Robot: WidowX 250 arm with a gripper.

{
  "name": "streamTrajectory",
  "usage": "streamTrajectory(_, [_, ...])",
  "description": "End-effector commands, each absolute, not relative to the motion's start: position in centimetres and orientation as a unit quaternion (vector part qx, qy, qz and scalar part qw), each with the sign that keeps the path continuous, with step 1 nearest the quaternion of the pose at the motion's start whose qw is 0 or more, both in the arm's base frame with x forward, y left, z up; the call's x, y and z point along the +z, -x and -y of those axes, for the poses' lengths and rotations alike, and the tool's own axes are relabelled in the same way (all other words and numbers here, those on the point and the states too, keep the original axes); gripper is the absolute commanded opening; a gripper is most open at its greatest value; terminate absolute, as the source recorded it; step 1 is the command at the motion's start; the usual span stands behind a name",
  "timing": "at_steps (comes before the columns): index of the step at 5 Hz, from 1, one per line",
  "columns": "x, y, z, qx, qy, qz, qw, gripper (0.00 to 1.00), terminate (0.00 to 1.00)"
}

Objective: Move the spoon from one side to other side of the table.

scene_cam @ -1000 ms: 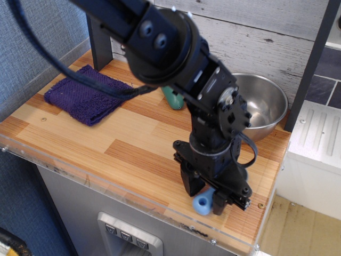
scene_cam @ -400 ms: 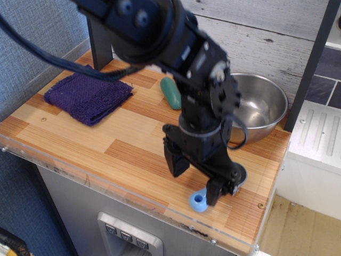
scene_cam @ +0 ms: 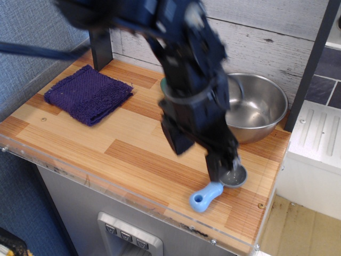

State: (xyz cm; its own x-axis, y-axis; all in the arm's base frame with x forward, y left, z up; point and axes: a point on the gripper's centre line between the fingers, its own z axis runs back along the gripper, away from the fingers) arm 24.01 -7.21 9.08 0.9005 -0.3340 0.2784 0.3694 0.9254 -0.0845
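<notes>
The gripper (scene_cam: 198, 156) has lifted off the spoon (scene_cam: 216, 189), jaws apart, leaving it on the table (scene_cam: 128, 152).

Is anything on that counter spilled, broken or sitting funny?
Nothing looks spilled or broken. The spoon lies flat near the table's front right edge, its blue handle pointing toward the lip. The purple cloth is folded neatly, and the metal bowl sits upright. The arm is blurred.
</notes>
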Motion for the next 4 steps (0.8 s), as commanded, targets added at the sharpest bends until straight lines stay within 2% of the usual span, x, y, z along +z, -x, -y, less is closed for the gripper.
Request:
streamTrajectory(1, [12.52,-24.63,5.49,-0.168,0.070,0.156,0.971,1.00,0.00])
streamTrajectory(3, [12.52,-24.63,5.49,-0.168,0.070,0.156,0.971,1.00,0.00])
streamTrajectory(4, [12.52,-24.63,5.49,-0.168,0.070,0.156,0.971,1.00,1.00])
